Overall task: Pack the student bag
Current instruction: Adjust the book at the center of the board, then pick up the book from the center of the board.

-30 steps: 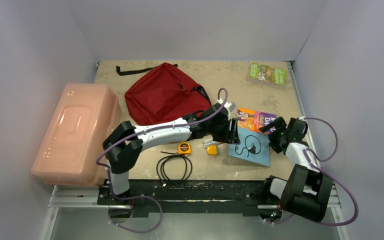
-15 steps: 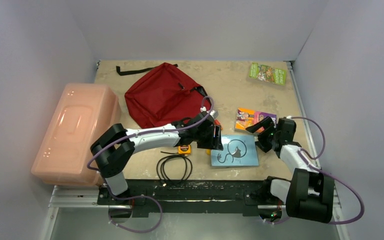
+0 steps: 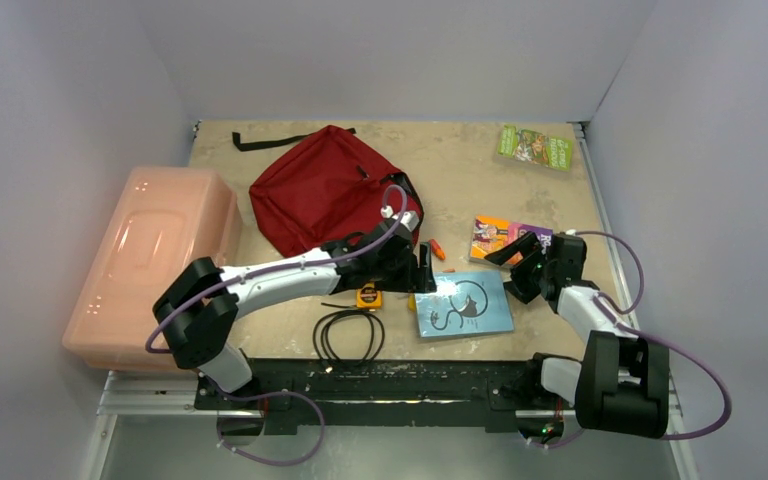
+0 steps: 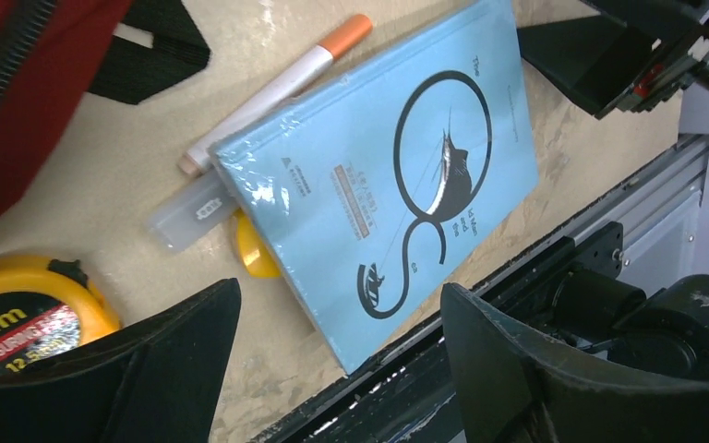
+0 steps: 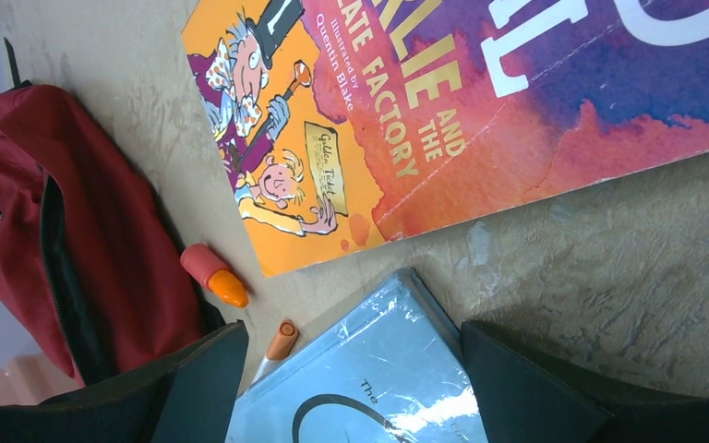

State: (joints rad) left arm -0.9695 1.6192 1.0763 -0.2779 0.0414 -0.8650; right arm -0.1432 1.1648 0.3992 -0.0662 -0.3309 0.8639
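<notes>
At table front: L gripper [image 3: 423, 270] + R gripper [image 3: 513, 252] both spread wide, empty, flanking blue paperback [image 3: 463, 305]. Pick step; nxt needs edge grip, then into student bag [image 3: 325, 190].

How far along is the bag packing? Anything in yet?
Nothing looks packed yet. The student bag lies flat, with the blue book, Charlie book, green book, tape measure, cable and marker all on the table outside it. In hand: nothing. The left gripper hovers open over the blue book; the right gripper is open between the two nearer books. All items remain to load.
</notes>
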